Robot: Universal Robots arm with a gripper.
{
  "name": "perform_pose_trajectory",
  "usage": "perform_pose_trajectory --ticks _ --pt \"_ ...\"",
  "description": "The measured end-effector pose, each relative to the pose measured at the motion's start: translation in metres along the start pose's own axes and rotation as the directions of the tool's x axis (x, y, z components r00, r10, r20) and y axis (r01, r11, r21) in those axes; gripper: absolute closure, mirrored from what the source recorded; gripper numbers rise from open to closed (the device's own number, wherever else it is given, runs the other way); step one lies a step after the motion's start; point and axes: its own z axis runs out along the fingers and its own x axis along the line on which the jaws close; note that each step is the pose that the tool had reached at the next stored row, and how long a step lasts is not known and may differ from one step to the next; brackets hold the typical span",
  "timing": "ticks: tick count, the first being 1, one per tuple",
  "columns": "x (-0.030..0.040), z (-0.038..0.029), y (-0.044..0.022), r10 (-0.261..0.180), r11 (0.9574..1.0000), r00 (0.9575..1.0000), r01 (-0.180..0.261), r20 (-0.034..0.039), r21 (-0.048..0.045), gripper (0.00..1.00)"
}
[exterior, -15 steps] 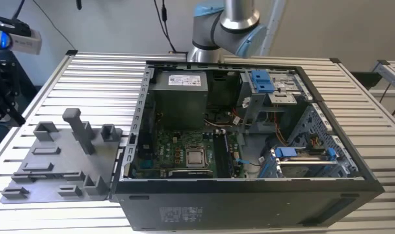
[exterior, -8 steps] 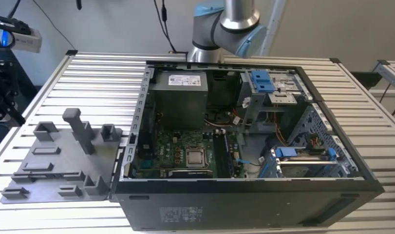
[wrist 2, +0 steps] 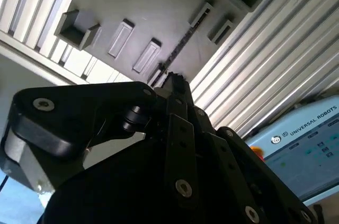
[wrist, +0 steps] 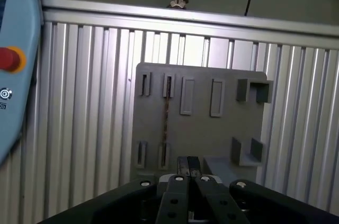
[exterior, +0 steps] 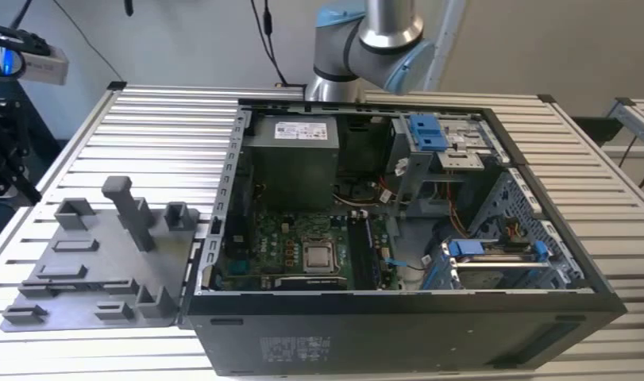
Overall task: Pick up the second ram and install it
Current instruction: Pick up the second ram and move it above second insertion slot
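Table (exterior: 141, 127): ribbed aluminium profiles with long parallel grooves and a dull silver finish. Pale plain wall behind it, with cables hanging down.

In the exterior view an open black PC case (exterior: 406, 333) lies on its side on the table. Inside it are a grey power-supply box (exterior: 290, 159), a green motherboard (exterior: 290, 238) and blue plastic latches (exterior: 433, 135). The grey plastic holder tray (exterior: 89, 270) sits on the table just beside the case, on the exterior view's left. It is a flat matte plate with upright posts and small rectangular pockets. The arm (exterior: 375, 40) comes in behind the case: silver tube, pale blue joint caps.

The gripper (wrist: 188, 160) hangs over the tray (wrist: 201, 128). It is black, with bolted link bars. The fingers (wrist: 183, 167) are pressed together and nothing is held between them.

The ram (wrist: 165, 118) is in the tray, standing on its long edge. It reads as a thin dark strip running between two slotted posts. It is clear of the fingertips and no contact is visible. In the second wrist view the ram (wrist 2: 180, 49) runs as the same thin line across the tray (wrist 2: 159, 12), pointing towards the gripper (wrist 2: 172, 78).

A pale blue control pendant (wrist: 10, 75) with a red button (wrist: 8, 59) lies on the table beside the tray.
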Motion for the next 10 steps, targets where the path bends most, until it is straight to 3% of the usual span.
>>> perform_pose_trajectory --ticks 2,8,10 --pt "0.0 0.0 0.0 -0.003 1.0 1.0 0.003 0.0001 -0.0001 0.88" --pt "0.0 0.0 0.0 -0.014 0.9999 0.9999 0.014 0.0001 -0.0005 0.58" --pt "0.0 0.0 0.0 -0.017 0.9999 0.9999 0.017 0.0001 -0.0007 0.58"
